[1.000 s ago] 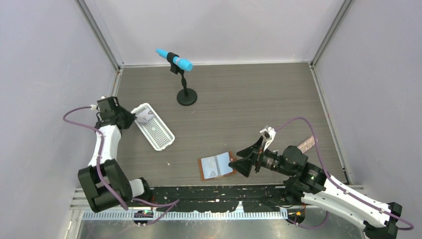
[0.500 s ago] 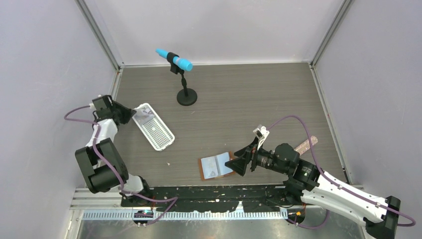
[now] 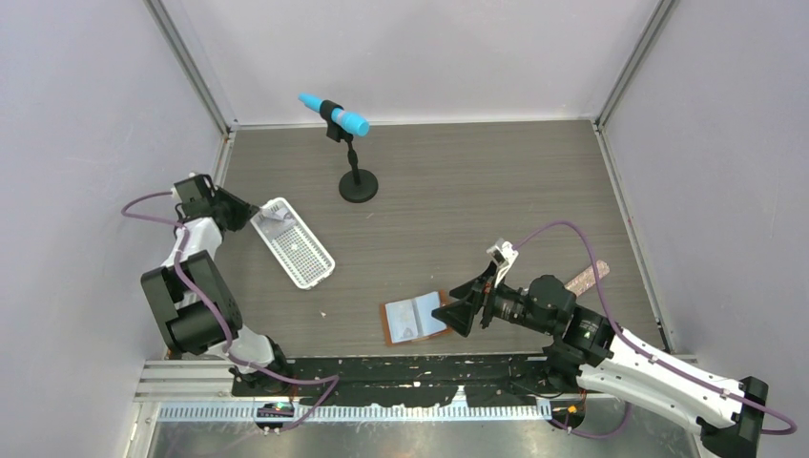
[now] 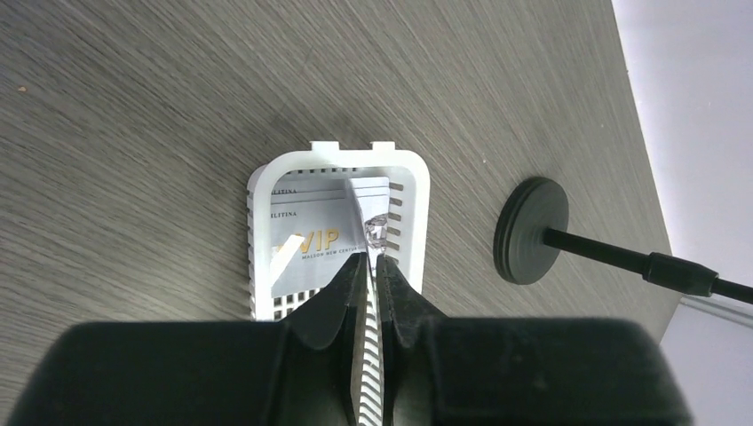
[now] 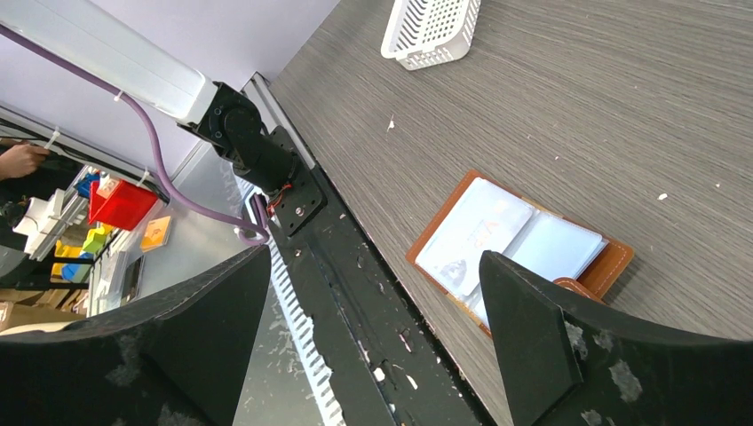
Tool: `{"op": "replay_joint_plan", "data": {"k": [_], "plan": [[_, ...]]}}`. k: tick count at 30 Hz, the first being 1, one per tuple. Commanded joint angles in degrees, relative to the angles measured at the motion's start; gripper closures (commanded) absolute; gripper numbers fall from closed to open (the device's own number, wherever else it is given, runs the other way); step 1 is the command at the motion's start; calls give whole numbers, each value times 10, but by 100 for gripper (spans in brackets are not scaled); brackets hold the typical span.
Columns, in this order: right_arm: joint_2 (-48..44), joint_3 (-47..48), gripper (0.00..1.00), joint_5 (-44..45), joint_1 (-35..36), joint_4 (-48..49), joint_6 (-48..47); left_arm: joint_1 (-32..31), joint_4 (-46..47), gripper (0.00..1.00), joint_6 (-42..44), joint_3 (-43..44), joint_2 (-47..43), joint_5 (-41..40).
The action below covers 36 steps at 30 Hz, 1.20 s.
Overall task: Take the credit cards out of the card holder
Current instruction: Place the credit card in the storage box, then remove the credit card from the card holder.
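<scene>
The grey wood-grain table (image 3: pixel 458 191) carries everything. The right arm (image 3: pixel 649 367), white with a purple cable, reaches from the near right corner toward the middle. Its right gripper (image 3: pixel 456 313) is spread wide, the two black fingers (image 5: pixel 524 337) well apart. It is well above the table, near the right edge of the card holder, and does not touch it. The left arm (image 3: pixel 186 258) is folded at the left side, and its left gripper (image 4: pixel 371 259) points over the far end of the white perforated plastic tray (image 3: pixel 303 256).

The jaws of the left gripper are almost together, with only a narrow slit between them. A thin white strip rises from their tips, and I cannot tell if they pinch it.

A blue microphone (image 3: pixel 334 113) on a black round-footed stand (image 3: pixel 359 186) is at the far side of the table.

The tan-brown leather card holder (image 3: pixel 415 320) lies open and flat near the front edge of the table, showing pale blue inner pages. Pale whitish credit cards (image 4: pixel 311 226), one printed "VIP", lie inside the far end of the tray. A small pinkish strip (image 3: pixel 587 277) lies near the right edge.
</scene>
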Motion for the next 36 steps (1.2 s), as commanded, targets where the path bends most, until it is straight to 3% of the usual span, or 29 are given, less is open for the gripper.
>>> {"op": "replay_joint_plan", "data": {"k": [1,24,36], "plan": [[-6,15,4,12,1,31,-12,4,-9,89,20,25,19,2],[-23,21,5,25,1,7,-13,4,-56,77,45,65,56,-15],[22,59,4,95,1,-72,11,4,-104,73,45,93,32,-18]]}}
